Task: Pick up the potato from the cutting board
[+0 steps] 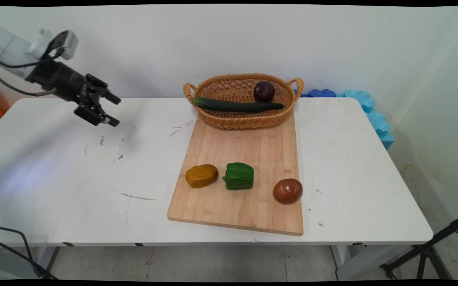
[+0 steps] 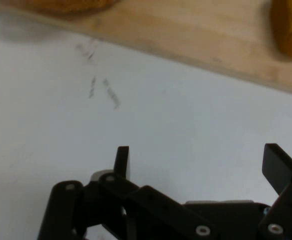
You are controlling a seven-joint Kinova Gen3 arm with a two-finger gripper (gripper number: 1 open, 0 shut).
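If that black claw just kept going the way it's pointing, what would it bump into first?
Most likely the bare white table. The gripper, jaws open, points down and toward the wooden board, and its own camera shows only tabletop straight ahead, with the board's edge and a yellow-brown vegetable further on. Depth is hard to judge.

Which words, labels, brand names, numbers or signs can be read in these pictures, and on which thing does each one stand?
There are none: no readable text in either view.
The gripper, cutting board, basket and vegetables show no lettering.
The dark marks on the table are scuffs, not writing.
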